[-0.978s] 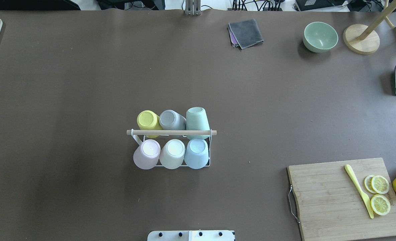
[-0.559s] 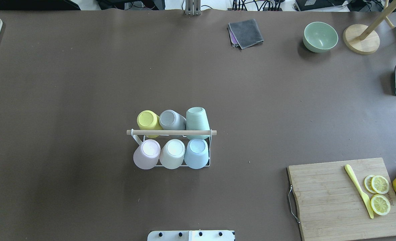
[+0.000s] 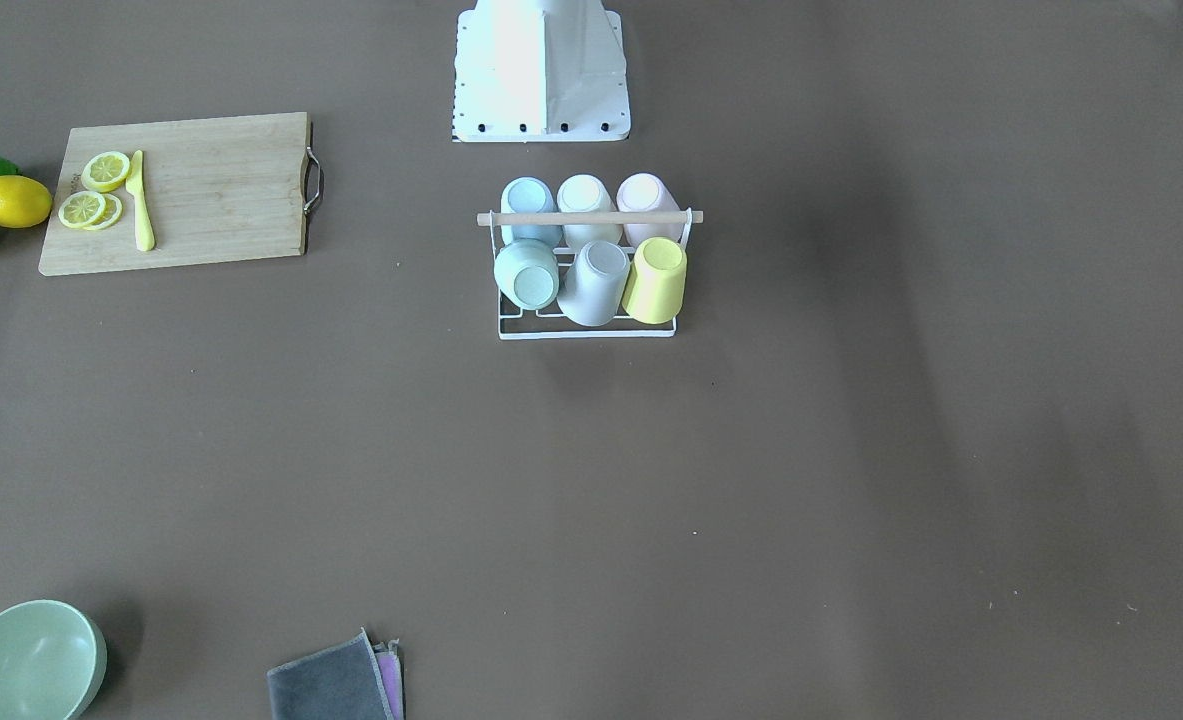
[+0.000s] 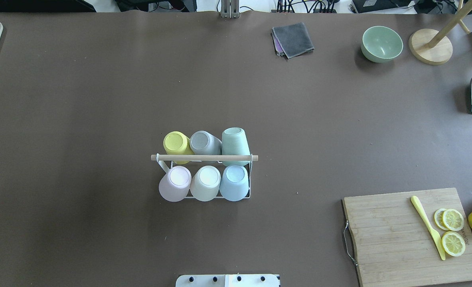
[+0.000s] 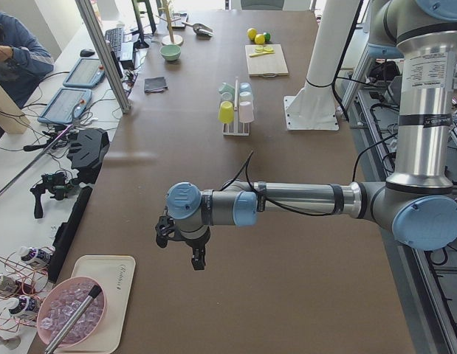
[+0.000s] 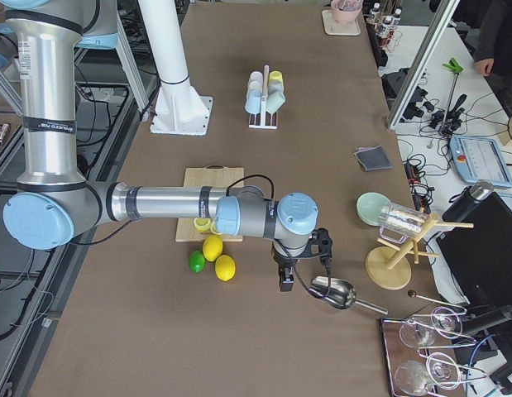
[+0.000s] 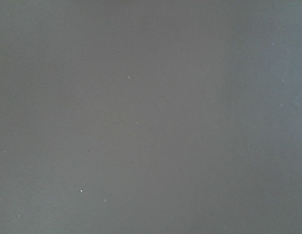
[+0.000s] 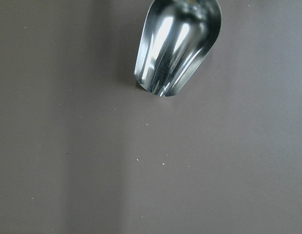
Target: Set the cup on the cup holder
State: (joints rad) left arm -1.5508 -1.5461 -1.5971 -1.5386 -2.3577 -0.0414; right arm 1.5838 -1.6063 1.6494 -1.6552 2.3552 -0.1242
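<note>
The cup holder [image 4: 204, 158] is a small white wire rack with a wooden rod across its top, at the table's middle; it also shows in the front view [image 3: 588, 217]. Several cups sit upside down on its prongs: yellow cup [image 4: 174, 143], grey cup [image 4: 202, 142], green cup [image 4: 234, 141], pink cup [image 4: 174, 182], white cup [image 4: 206, 182], blue cup [image 4: 234, 181]. My left gripper [image 5: 180, 251] hangs over bare table far to the left, and I cannot tell if it is open. My right gripper [image 6: 301, 273] hangs far to the right; I cannot tell its state.
A metal scoop [image 8: 177, 44] lies just beside my right gripper. A cutting board [image 4: 413, 235] with lemon slices and a yellow knife [image 4: 427, 226] is at front right. A green bowl [image 4: 381, 43], folded cloth [image 4: 293, 39] and wooden stand [image 4: 430, 46] are at the back.
</note>
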